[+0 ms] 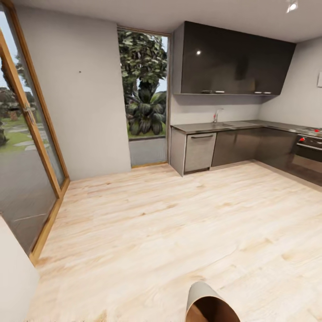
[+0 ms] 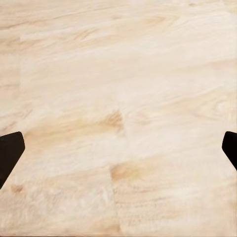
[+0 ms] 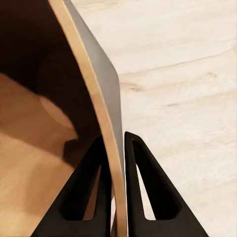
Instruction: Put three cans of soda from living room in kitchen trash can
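Observation:
The tash can (image 1: 199, 293) pokes into the bottom of the head view, tilted, with its pale beige outside and glossy brown inside showing. In the right wrist view my right gripper (image 3: 117, 148) is shut on the can's wall (image 3: 101, 79), one black finger inside the brown interior and one outside. My left gripper (image 2: 120, 148) hangs open over bare pale wood floor, with just its dark fingertips (image 2: 10, 150) at the picture's sides and nothing between them. The soda cans are out of view.
This is the kitchen: glossy dark upper cabinets (image 1: 235, 60), a steel counter (image 1: 232, 126) with sink and tap, and an oven (image 1: 308, 150) at the far right. A tall window (image 1: 143, 89) stands behind, a wood-framed glass door (image 1: 27, 147) at left. Pale wood floor (image 1: 179, 223) stretches ahead.

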Robot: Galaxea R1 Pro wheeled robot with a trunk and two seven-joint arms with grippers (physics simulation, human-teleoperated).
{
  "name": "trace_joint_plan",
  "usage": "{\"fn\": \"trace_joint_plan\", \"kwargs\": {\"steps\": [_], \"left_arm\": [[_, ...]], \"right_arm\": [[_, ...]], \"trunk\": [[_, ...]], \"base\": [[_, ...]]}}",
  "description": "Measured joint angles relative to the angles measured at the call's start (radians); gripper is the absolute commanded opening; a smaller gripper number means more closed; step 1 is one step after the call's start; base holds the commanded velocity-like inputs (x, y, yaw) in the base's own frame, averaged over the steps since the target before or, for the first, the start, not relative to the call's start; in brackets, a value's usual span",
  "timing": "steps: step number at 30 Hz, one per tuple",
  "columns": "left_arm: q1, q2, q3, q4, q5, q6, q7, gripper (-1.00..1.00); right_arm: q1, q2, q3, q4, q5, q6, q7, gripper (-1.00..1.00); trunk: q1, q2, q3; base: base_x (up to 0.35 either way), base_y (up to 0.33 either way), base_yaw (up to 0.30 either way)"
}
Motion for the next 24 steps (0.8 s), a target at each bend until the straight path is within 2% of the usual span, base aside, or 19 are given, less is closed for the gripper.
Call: {"fn": "trace_joint_plan", "kwargs": {"steps": [24], "left_arm": [[0.000, -0.001, 0.000, 0.000, 0.000, 0.000, 0.001, 1.00]], "right_arm": [[0.000, 0.002, 0.003, 0.001, -0.002, 0.000, -0.001, -1.00]], "trunk": [[0.000, 0.000, -0.028]], "base": [[0.000, -0.306, 0.171]]}}
